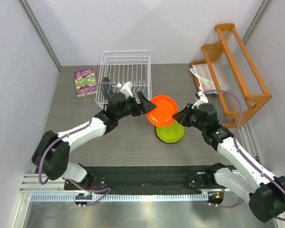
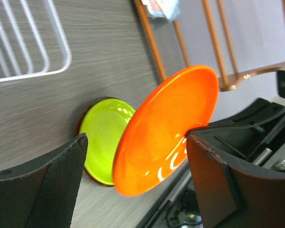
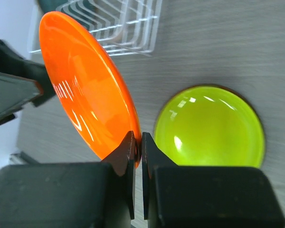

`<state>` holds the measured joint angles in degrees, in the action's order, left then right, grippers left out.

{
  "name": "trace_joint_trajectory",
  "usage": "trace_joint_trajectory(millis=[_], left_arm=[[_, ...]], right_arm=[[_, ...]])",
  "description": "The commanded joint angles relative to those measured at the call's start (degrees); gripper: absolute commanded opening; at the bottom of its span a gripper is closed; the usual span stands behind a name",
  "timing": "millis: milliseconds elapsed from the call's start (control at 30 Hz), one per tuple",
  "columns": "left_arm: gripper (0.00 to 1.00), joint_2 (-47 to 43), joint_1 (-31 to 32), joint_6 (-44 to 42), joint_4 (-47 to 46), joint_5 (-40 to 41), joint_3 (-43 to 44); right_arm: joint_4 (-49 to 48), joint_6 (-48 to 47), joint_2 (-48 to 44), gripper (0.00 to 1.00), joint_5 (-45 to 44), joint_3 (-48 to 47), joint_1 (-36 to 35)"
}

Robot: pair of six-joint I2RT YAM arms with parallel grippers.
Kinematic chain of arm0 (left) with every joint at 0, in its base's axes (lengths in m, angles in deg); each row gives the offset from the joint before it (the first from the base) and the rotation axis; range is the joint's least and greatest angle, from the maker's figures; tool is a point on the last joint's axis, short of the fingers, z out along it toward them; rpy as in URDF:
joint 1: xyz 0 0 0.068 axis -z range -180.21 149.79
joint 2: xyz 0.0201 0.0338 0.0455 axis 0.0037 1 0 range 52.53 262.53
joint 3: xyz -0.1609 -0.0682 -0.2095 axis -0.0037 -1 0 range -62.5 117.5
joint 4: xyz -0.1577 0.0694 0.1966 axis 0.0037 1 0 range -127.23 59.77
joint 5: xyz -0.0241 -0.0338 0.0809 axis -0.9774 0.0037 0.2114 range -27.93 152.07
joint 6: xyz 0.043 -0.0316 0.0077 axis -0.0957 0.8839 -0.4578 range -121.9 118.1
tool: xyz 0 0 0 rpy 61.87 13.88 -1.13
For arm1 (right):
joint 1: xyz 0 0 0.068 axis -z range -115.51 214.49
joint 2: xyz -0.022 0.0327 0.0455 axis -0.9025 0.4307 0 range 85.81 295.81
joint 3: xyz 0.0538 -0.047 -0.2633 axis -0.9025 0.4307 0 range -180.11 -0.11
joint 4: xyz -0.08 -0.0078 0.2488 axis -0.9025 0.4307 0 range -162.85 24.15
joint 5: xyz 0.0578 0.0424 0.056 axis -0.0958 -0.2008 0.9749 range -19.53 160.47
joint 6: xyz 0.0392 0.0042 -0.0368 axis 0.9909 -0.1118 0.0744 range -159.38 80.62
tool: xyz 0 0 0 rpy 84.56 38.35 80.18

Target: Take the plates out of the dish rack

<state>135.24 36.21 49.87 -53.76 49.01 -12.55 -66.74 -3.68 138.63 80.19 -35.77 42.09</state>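
An orange plate (image 1: 162,110) is held tilted on edge above the grey tabletop (image 1: 133,142), just beside the near right corner of the white wire dish rack (image 1: 126,78). Its rim is clamped between the closed fingers of the right pincer (image 1: 180,116), a grip seen clearly in the right wrist view, where the two black fingers (image 3: 126,152) are pressed against either face of the plate.

The left pincer (image 1: 141,102) is spread wide and released. In its own wrist view the orange plate is seen between its two fingers, with a gap on the left side.

A lime green plate (image 1: 170,133) lies flat on the tabletop, directly below and slightly nearer than the orange one. A dark rim is seen around its edge.

Inside the dish rack, at its left side, a dark shape (image 1: 106,80) is seen among the tines. It may be the teal-grey plate, but too little of it is shown to be sure.

A book (image 1: 85,80) with a purple and green cover lies left of the rack. An orange wooden rack (image 1: 237,71) with clear slats stands at the far right of the tabletop
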Motion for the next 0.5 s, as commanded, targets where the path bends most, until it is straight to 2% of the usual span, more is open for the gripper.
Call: trace_joint_trajectory(millis=[0,67,167,200,300,467], left_arm=[[0.86,-4.1,0.1,-5.3,4.4,6.6,0.8],[0.90,-6.1,0.1,-8.4,11.5,11.4,3.1],[0.99,-8.6,0.1,-13.3,18.4,23.9,5.0],[0.99,-9.1,0.1,-15.8,19.4,29.2,5.4],[1.00,-9.2,0.1,-19.5,23.6,37.8,8.1],[0.99,-8.3,-0.1,-21.7,26.4,46.3,10.3]], right_arm=[[8.5,-2.7,-3.3,0.01,-7.4,-2.3,-0.1],[10.7,-2.7,-4.6,0.01,-9.4,-2.0,-0.1],[15.8,-2.6,-4.2,0.01,-13.3,-2.1,-0.1],[16.6,-2.6,-3.9,0.01,-13.6,-2.3,-0.1],[16.8,-2.3,-1.9,0.01,-13.2,-2.1,-0.1],[16.4,-2.2,3.2,0.01,-11.0,-2.8,-0.1]])
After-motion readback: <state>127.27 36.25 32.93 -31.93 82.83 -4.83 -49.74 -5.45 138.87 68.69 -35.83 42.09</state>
